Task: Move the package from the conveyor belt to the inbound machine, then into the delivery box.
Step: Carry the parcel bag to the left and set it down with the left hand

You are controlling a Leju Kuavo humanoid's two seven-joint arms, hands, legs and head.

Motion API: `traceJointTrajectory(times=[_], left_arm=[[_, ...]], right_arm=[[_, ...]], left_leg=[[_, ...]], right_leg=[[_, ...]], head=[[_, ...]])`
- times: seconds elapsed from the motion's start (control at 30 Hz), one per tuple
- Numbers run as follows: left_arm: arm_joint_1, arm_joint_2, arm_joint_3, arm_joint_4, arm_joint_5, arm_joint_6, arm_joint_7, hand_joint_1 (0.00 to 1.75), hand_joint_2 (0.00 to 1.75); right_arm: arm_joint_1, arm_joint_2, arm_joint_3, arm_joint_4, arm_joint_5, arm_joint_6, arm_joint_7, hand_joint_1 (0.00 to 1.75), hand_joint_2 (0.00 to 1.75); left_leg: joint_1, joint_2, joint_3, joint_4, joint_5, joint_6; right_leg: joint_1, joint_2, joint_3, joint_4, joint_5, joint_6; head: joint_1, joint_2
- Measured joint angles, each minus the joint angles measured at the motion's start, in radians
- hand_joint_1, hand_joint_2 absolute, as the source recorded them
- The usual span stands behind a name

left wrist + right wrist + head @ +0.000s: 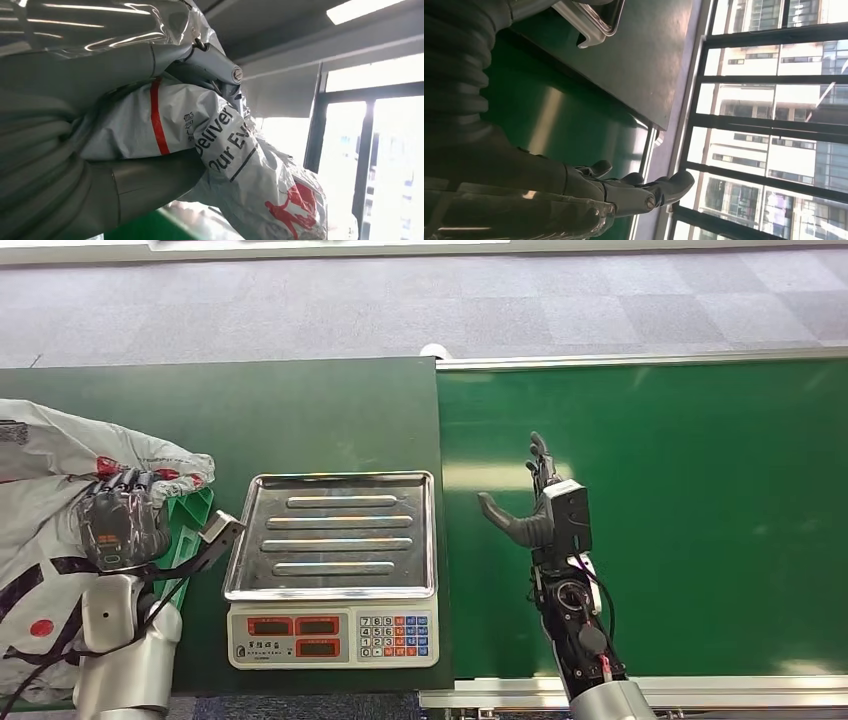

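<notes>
— Head view: where's the package [60,455]?
— Left of the scale [335,565], gripped by the left hand [120,525]; the delivery box is probably beneath it.
— Handling?
— Soft, slippery poly bag; bunch it mid-body. Right hand [535,502] spread, empty.

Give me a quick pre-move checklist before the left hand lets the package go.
1. Left hand grips the package: ok.
2. Package off the scale tray, tray bare: ok.
3. Package over the delivery box: cannot tell; just a green edge shows beside the hand.
4. Right hand open above the conveyor belt, holding nothing: ok.
5. Next package waiting on the belt: not ok, none visible.
</notes>
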Motion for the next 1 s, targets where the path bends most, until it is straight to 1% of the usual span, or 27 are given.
traceJointTrajectory(times=[0.13, 0.27, 0.43, 0.5, 0.63, 0.7, 0.73, 0.83, 0.87, 1.0], left_arm=[[-0.043, 0.045, -0.012, 0.11, -0.008, 0.0, 0.009, 1.75, 1.75], [-0.067, 0.064, -0.021, 0.16, -0.009, 0.0, 0.013, 1.75, 1.75], [-0.08, 0.076, -0.028, 0.194, -0.009, -0.002, 0.024, 1.75, 1.75], [-0.09, 0.087, -0.036, 0.221, -0.011, -0.029, 0.058, 1.75, 1.75], [-0.127, 0.121, -0.067, 0.311, -0.009, -0.132, 0.138, 1.75, 1.75], [-0.143, 0.134, -0.076, 0.353, -0.001, -0.167, 0.183, 1.75, 1.75], [-0.149, 0.139, -0.078, 0.368, 0.005, -0.182, 0.208, 1.51, 1.75], [-0.155, 0.149, -0.085, 0.391, 0.032, -0.205, 0.258, 0.2, 1.75], [-0.155, 0.151, -0.086, 0.394, 0.044, -0.205, 0.263, 0.0, 1.75], [-0.146, 0.156, -0.093, 0.384, 0.104, -0.169, 0.246, 0.0, 1.75]], right_arm=[[0.007, -0.003, -0.008, -0.012, 0.001, 0.0, 0.0, 0.0, 1.75], [0.009, -0.005, -0.01, -0.015, 0.002, 0.0, 0.0, 0.0, 1.75], [0.009, -0.006, -0.011, -0.016, 0.004, 0.002, 0.0, 0.0, 1.75], [0.01, -0.007, -0.011, -0.017, 0.006, 0.004, 0.001, 0.0, 1.75], [0.01, -0.008, -0.016, -0.018, 0.013, 0.007, 0.004, 0.0, 1.75], [0.01, -0.009, -0.021, -0.02, 0.021, 0.007, 0.01, 0.0, 1.75], [0.011, -0.009, -0.023, -0.022, 0.025, 0.007, 0.014, 0.0, 1.75], [0.014, -0.008, -0.028, -0.031, 0.038, 0.007, 0.025, 0.0, 1.75], [0.016, -0.008, -0.028, -0.034, 0.042, 0.007, 0.028, 0.0, 1.75], [0.023, -0.008, -0.032, -0.044, 0.05, 0.007, 0.039, 0.0, 1.75]], left_leg=[[-0.001, -0.001, 0.0, 0.0, 0.0, 0.0], [-0.001, -0.001, 0.002, -0.001, 0.0, 0.0], [0.0, -0.001, 0.007, -0.002, 0.0, 0.0], [0.0, -0.001, 0.008, -0.002, 0.0, -0.001], [-0.001, -0.001, 0.012, -0.003, 0.0, -0.001], [-0.001, -0.001, 0.013, -0.004, 0.0, -0.001], [-0.001, -0.001, 0.014, -0.004, 0.0, -0.001], [-0.001, -0.001, 0.017, -0.005, 0.0, -0.001], [-0.001, -0.001, 0.017, -0.005, 0.0, -0.001], [-0.001, -0.001, 0.019, -0.005, 0.0, -0.001]], right_leg=[[-0.001, 0.0, 0.001, 0.0, 0.0, 0.0], [-0.001, 0.0, 0.002, 0.0, 0.0, 0.0], [0.0, 0.0, 0.006, 0.0, 0.0, 0.0], [0.0, 0.0, 0.008, 0.0, 0.0, 0.0], [-0.001, 0.0, 0.011, 0.0, 0.0, 0.0], [-0.001, 0.0, 0.013, 0.0, -0.001, -0.001], [-0.001, 0.0, 0.014, 0.0, -0.001, -0.001], [-0.001, 0.0, 0.016, 0.0, -0.001, -0.001], [-0.001, 0.0, 0.016, 0.0, -0.001, -0.001], [-0.001, 0.0, 0.017, 0.0, -0.001, -0.001]], head=[[0.0, 0.0], [0.0, 0.0], [0.0, 0.0], [0.0, 0.0], [0.0, 0.0], [0.0, 0.0], [0.0, 0.0], [0.0, 0.0], [0.0, 0.0], [0.0, 0.0]])
